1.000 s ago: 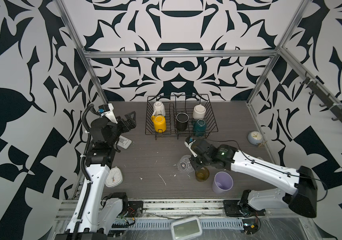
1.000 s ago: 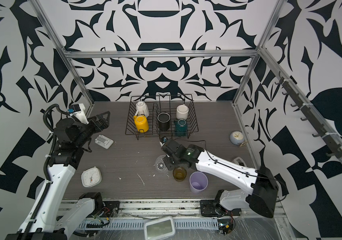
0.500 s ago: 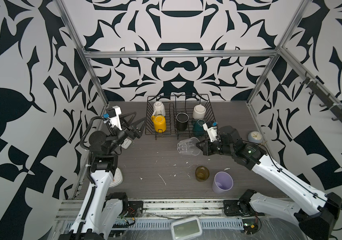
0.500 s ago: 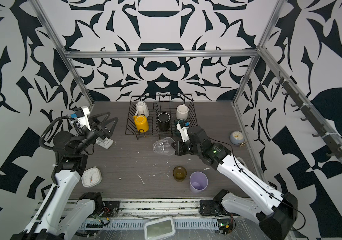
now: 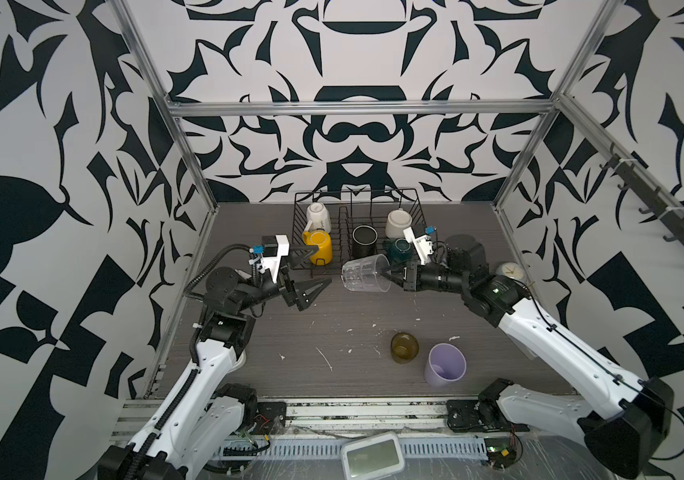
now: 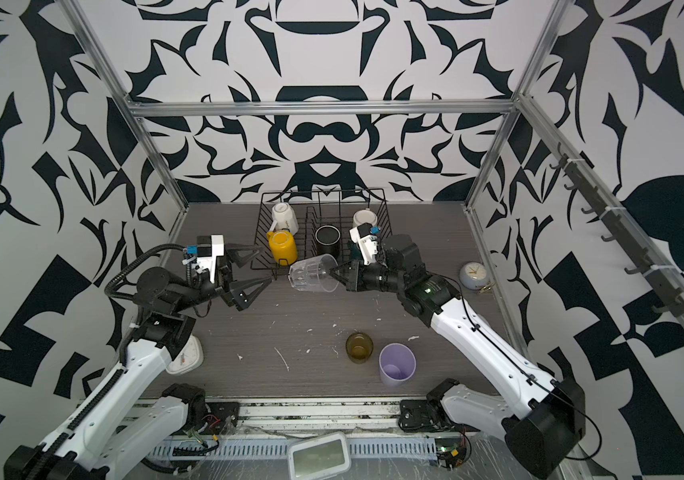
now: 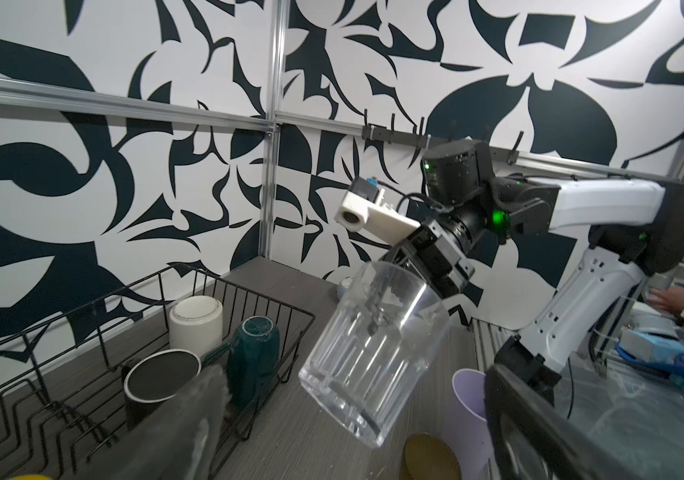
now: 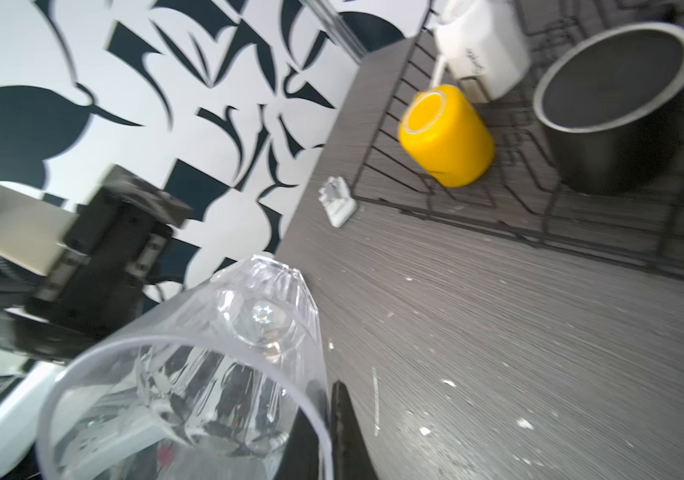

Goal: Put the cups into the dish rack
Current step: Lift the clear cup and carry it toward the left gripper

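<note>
Five mugs (image 5: 364,241) sat in black wire dish rack (image 5: 342,226); right gripper (image 5: 385,273) clamped clear ribbed glass (image 5: 363,274) just outside rack; amber glass (image 5: 404,347), lilac tumbler (image 5: 445,365) stood unloaded (left gripper (image 5: 321,264) agape, empty).

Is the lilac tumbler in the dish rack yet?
No, the lilac tumbler stands upright on the table beside the amber glass, well in front of the dish rack.

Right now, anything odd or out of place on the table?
White flecks litter the table near the amber glass, like chips or debris. The clear glass hangs tipped sideways, pinched by its rim in the right gripper, outside the dish rack.
</note>
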Action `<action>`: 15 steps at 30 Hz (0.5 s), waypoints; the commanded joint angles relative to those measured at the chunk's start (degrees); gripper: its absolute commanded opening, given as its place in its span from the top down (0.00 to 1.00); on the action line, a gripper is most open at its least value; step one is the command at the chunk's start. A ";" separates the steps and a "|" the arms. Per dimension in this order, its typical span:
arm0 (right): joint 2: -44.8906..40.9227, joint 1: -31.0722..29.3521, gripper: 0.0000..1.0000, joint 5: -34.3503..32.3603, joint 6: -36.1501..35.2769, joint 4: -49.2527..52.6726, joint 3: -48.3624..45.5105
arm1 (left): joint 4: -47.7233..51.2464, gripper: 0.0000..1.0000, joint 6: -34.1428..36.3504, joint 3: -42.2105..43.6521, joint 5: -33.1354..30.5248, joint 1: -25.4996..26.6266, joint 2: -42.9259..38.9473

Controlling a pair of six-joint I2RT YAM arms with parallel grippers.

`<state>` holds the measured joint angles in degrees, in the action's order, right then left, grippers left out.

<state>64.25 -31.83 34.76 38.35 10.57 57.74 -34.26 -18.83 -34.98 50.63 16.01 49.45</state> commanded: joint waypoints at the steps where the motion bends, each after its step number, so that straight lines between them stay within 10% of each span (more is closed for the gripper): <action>1: -0.74 0.20 1.00 5.93 2.62 -8.08 3.11 | 0.82 0.00 6.79 1.14 1.00 0.70 0.08; 15: 0.23 0.12 1.00 12.95 7.24 -16.54 2.29 | -0.47 0.01 7.48 1.61 4.48 1.63 0.16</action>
<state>64.45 -31.83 44.51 43.75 0.82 57.95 -33.58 -12.36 -33.69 53.30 17.28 49.65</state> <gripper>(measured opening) 0.075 0.994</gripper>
